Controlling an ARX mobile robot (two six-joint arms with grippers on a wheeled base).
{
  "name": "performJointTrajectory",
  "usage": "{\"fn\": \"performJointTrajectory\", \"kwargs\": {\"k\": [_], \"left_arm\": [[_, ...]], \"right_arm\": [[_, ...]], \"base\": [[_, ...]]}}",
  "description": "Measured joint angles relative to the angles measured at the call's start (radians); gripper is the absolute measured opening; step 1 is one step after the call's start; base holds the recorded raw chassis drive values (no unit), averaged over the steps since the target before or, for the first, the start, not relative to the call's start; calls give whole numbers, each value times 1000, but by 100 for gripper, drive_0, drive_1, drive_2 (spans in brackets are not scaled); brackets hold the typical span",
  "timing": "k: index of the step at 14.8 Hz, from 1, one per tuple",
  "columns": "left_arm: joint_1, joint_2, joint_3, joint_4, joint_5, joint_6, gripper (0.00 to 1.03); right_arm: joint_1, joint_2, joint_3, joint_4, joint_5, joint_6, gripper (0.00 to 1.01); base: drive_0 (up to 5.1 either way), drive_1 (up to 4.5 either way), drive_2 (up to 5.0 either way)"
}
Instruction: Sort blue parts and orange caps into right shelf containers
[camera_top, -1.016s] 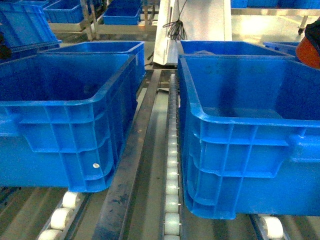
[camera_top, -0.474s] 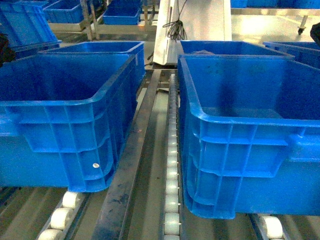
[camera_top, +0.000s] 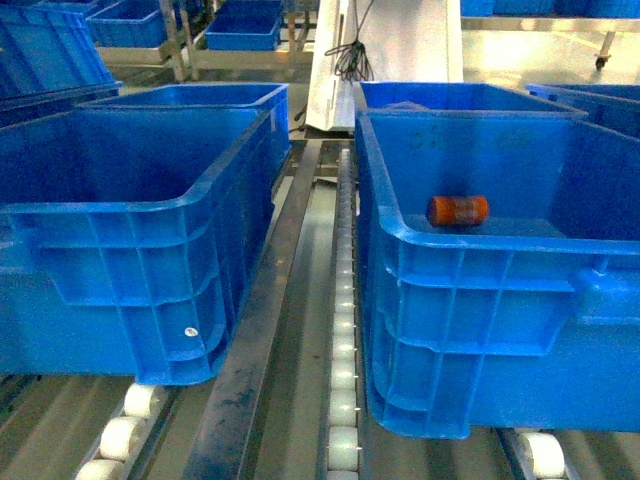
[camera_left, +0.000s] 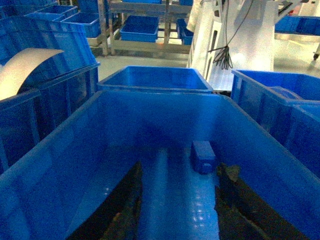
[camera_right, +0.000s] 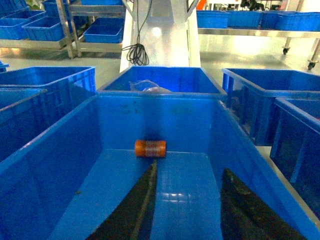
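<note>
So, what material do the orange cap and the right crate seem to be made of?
Orange cap: probably plastic, slightly glossy, with pale printed lettering on its side. Right crate: moulded blue plastic, judging by its ribbed walls and thick rim; the smooth floor reflects light.

A pale glossy floor (camera_right: 240, 47) catches bright light. A white column (camera_top: 390, 50) stands behind, a black cable bundle (camera_top: 352, 58) hanging on it. Metal racks (camera_left: 145, 45) line the back. Below, grey rails carry white rollers (camera_top: 343, 380).
</note>
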Motion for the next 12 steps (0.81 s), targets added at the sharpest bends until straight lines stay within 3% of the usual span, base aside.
{"fn": "performJointTrajectory", "kwargs": {"k": [2, 3, 4, 6, 7, 8, 9, 11, 12], "left_arm": [[-12, -80, -86, 1, -11, 0, 17], [-42, -114, -116, -3, -56, 0, 8], [-61, -155, -148, -11, -65, 1, 2], [-70, -221, -196, -34, -64, 3, 2], [-68, -269, -224, -54, -66, 3, 2], [-64, -325, -254, -82, -71, 3, 2], [-68, -332, -296, -10, -67, 3, 2], [-66, -421, -350, -108, -68, 3, 2], [-66, -506, -351, -156, -68, 3, 2]], "right_arm": [[-19, -72, -70, -3, -30, -2, 17], [-26, -103, -96, -10, -39, -3, 8], [-37, -139, -124, -22, -45, -5, 1], [-62, -203, -162, -45, -72, -6, 1], [-114, -248, -187, -68, -119, -6, 1], [-127, -297, -208, -96, -120, -6, 1], [-125, -347, -229, -123, -127, -6, 1], [-125, -439, -259, -186, -126, -6, 1], [-125, -448, -293, -142, -127, -6, 1]], "base": [[0, 0, 0], [0, 0, 0], [0, 0, 0], [0, 0, 0], [0, 0, 0], [0, 0, 0], [0, 0, 0], [0, 0, 0], [0, 0, 0]]}}
